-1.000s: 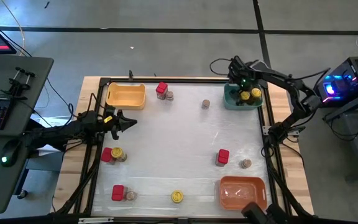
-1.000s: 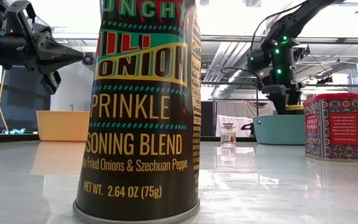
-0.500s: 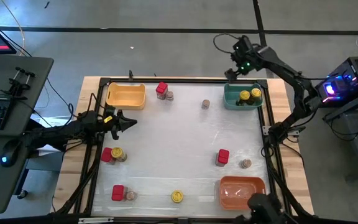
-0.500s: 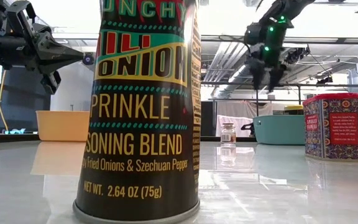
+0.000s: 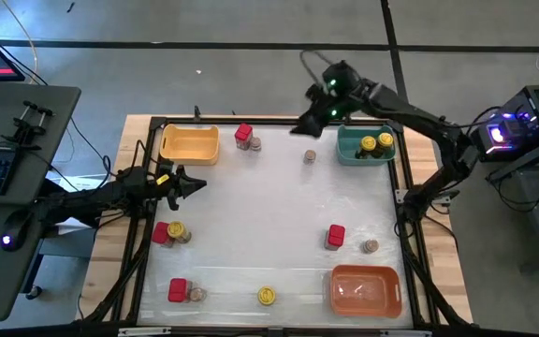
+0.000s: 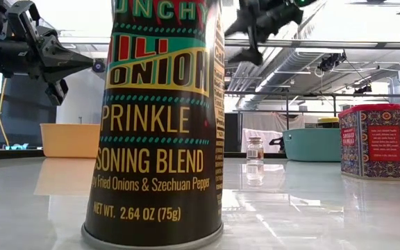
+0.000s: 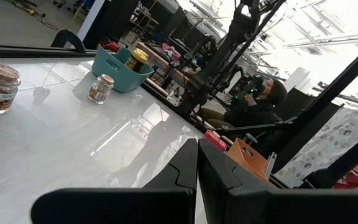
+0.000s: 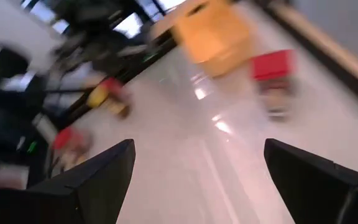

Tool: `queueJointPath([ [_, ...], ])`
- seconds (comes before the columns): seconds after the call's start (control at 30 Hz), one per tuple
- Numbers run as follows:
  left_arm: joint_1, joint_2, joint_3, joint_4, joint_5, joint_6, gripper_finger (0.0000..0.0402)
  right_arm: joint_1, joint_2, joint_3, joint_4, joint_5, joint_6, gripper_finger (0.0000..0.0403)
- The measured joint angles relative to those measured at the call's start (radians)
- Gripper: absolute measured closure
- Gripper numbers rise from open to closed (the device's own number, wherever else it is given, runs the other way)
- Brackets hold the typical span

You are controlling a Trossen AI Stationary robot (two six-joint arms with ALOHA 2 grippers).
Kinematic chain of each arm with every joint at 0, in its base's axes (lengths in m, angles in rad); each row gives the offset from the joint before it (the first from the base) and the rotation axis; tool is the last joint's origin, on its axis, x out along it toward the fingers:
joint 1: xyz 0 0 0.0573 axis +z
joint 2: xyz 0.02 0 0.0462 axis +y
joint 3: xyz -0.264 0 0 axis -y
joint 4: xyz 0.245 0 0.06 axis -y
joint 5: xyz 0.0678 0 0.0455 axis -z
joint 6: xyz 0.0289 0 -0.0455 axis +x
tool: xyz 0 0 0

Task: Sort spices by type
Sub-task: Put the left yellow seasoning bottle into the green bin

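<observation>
My right gripper (image 5: 304, 124) (image 8: 197, 186) hangs open and empty, high above the table's far edge, left of the teal tray (image 5: 348, 150). That tray holds two yellow-lidded jars (image 5: 376, 142). A small grey-brown jar (image 5: 310, 156) stands on the table below my right gripper. Red boxes (image 5: 243, 134) (image 5: 335, 236) (image 5: 177, 290) (image 5: 161, 232), other small jars (image 5: 370, 246) and yellow-lidded jars (image 5: 266, 296) (image 5: 176, 229) stand scattered on the white table top. My left gripper (image 5: 195, 183) (image 7: 197, 180) waits shut at the table's left edge, pointing level.
A yellow tray (image 5: 190, 143) sits at the far left and an orange tray (image 5: 364, 288) at the near right. A tall seasoning jar (image 6: 158, 118) stands right in front of the low camera. A dark frame (image 5: 144, 201) rims the table top.
My right gripper has risen out of the teal tray and swung along the far edge toward the table's left. It has tipped from pointing down to slanting forward and has stayed open. The two jars in the tray have stayed put.
</observation>
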Motion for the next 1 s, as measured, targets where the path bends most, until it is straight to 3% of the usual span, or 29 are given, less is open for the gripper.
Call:
queueJointPath([
  [0.37, 0.001, 0.0, 0.0, 0.015, -0.012, 0.0, 0.0401, 0.24, 0.0, 0.199, -0.117, -0.001, 0.054, 0.005],
  [0.63, 0.001, 0.0, 0.0, 0.196, -0.101, -0.145, 0.0401, 0.305, 0.0, 0.294, -0.192, 0.183, 0.154, 0.005],
  [0.77, 0.008, 0.021, 0.005, 0.322, -0.276, -0.231, 0.0401, 0.323, 0.0, 0.293, -0.203, 0.245, 0.201, 0.005],
  [0.8, 0.014, 0.036, 0.019, 0.332, -0.266, -0.26, 0.04, 0.326, 0.0, 0.293, -0.211, 0.25, 0.201, 0.005],
  [0.87, 0.019, 0.085, 0.093, 0.291, -0.136, -0.269, 0.0391, 0.327, 0.0, 0.293, -0.22, 0.27, 0.189, 0.005],
  [1.0, 0.019, 0.257, 0.356, 0.003, 0.123, -0.215, 0.0351, 0.317, 0.0, 0.292, -0.218, 0.341, 0.132, 0.005],
])
